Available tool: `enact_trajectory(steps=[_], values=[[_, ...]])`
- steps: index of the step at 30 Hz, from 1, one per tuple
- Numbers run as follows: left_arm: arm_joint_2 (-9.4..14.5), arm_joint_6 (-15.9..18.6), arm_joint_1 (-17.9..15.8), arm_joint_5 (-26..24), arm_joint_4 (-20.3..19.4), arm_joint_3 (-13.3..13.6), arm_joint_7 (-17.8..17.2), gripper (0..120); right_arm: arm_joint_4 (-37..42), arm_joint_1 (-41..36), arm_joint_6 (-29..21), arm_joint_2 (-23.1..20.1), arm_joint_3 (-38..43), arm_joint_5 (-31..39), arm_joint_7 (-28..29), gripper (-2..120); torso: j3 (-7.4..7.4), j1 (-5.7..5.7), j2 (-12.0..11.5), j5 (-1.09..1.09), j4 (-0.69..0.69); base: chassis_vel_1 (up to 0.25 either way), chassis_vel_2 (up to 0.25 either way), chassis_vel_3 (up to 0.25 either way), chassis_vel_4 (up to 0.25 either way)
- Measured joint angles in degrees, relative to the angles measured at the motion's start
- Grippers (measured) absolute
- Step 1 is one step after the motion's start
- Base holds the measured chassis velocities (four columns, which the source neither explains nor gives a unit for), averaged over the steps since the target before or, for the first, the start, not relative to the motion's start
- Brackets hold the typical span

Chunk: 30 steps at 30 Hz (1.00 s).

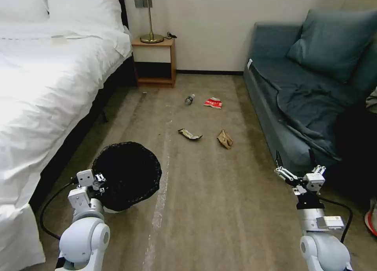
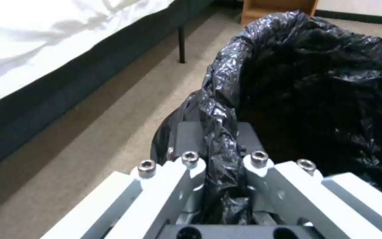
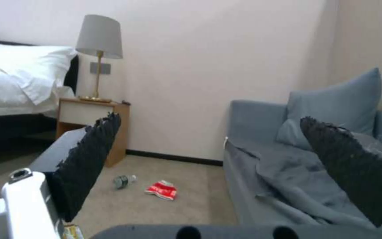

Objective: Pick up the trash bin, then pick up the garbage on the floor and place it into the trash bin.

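Carpeted room, bed (image 1: 43, 78) on the robot's left, blue sofa (image 1: 306, 94) on its right, nightstand (image 1: 154, 63) with a lamp (image 1: 149, 15) against the far wall.

Left gripper (image 1: 98, 182) low at the left, at the near-left rim of the bin (image 1: 127, 174). In the left wrist view its fingers (image 2: 191, 139) are closed onto a fold of the black bag (image 2: 226, 109) at the rim, the plastic bunched up between them. A sliver of the bin's white wall shows under the bag in the head view. Whether the bin stands on the carpet or hangs clear of it, I cannot tell.

Right gripper (image 1: 295, 161) low at the right, just in front of the sofa's edge, spread wide, nothing between the fingers. In the right wrist view the two black pads (image 3: 89, 159) stand well apart, pointing down the room toward the far wall.

Garbage lies on the carpet in the middle of the floor, well ahead of both grippers. Far pair, near the nightstand side: bottle (image 1: 189, 99) on its side, red-and-white packet (image 1: 213, 103) just beside it toward the sofa. Same pair in the right wrist view, bottle (image 3: 124, 181) and packet (image 3: 161, 190), seen between the pads. Near pair: yellow-black wrapper (image 1: 189, 134), brown paper bag (image 1: 225, 139) near it toward the sofa. All four pieces apart from one another, none touching the bin.

A pale streak (image 1: 159, 200) runs along the carpet past the bin.
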Motion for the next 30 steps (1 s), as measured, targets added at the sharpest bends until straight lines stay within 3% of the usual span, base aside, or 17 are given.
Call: enact_trajectory(steps=[30], values=[[-0.07, -1.35, 0.26, 0.54, 0.69, 0.00, 0.77, 5, -0.80, -0.02, 1.07, 0.44, 0.54, 0.25, -1.41, 100, -0.01, 0.00, 0.00, 0.00, 0.01, -0.098, 0.103, 0.105, -0.104]])
